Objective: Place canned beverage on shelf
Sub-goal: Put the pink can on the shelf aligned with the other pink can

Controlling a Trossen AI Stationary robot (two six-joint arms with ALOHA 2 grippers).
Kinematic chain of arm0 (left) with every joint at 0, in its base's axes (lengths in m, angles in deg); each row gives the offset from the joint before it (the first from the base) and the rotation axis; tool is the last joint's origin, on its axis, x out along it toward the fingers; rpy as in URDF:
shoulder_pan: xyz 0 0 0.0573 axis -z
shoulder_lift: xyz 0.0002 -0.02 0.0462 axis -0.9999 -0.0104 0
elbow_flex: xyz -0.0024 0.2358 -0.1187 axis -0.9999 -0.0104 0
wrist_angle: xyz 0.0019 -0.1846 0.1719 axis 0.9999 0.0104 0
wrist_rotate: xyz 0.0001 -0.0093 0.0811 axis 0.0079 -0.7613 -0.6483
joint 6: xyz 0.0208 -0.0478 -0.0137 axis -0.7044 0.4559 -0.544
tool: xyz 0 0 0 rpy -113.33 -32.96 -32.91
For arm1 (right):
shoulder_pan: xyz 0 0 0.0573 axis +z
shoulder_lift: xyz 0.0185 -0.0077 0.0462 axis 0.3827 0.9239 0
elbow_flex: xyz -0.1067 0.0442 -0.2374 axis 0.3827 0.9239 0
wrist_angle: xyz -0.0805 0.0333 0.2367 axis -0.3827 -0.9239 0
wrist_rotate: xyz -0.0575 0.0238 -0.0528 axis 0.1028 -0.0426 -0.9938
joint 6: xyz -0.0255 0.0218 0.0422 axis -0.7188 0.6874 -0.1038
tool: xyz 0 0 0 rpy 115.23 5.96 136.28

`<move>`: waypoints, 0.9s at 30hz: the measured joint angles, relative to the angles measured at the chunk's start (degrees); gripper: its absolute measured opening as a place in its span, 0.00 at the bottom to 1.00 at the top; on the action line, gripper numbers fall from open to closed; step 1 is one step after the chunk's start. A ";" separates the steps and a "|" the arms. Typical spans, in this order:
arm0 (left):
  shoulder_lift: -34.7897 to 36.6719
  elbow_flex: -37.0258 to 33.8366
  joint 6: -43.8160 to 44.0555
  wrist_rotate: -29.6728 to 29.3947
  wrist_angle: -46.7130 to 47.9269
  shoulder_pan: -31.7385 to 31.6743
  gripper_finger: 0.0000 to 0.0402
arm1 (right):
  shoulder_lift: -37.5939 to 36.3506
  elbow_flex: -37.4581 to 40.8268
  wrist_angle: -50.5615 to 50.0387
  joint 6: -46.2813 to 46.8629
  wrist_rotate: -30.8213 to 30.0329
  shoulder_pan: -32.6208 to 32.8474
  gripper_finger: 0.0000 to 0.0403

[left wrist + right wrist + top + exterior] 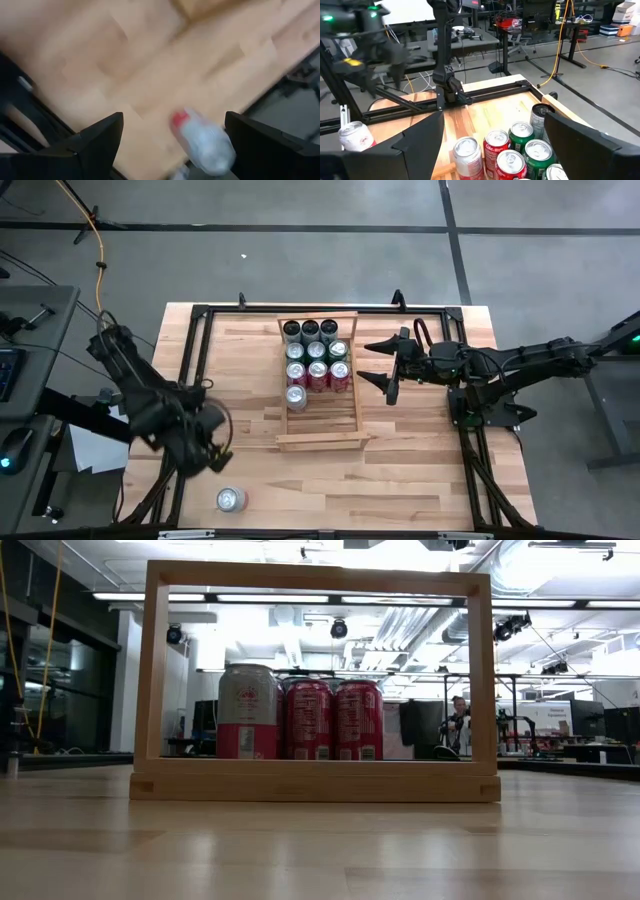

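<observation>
A loose silver-topped can (pixel 231 499) with a red-and-white side stands upright on the wood table near its front left corner. It also shows in the left wrist view (pixel 202 142) and the right wrist view (pixel 355 136). My left gripper (pixel 208 448) hangs above the table just behind this can. It points steeply down and is open, and its fingers are clear of the can. The shelf (pixel 320 435) lies at the table's middle with several red, green and silver cans (pixel 317 360) standing in its far half. My right gripper (pixel 368 362) hovers open just right of the shelf.
The shelf's near half (pixel 325 415) holds no cans beyond a single one (pixel 296 396) at its left rail. Black frame bars (pixel 200 340) run along the table's left, far and right edges. In the low view, the shelf's end frame (pixel 315 780) stands in front of three cans (pixel 308 720).
</observation>
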 joint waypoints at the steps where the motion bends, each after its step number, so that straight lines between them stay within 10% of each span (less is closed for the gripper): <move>1: -1.06 0.00 2.53 1.16 -1.62 1.34 0.85 | 0.00 0.00 0.00 0.00 0.00 0.00 0.82; 11: -9.67 -0.04 17.73 11.19 -12.51 6.03 0.85 | 0.00 0.00 -0.15 -0.02 -0.04 0.00 0.82; 27: -18.66 7.07 15.00 15.75 -11.81 4.07 0.85 | 0.02 0.02 -4.83 -2.51 -0.14 0.00 0.82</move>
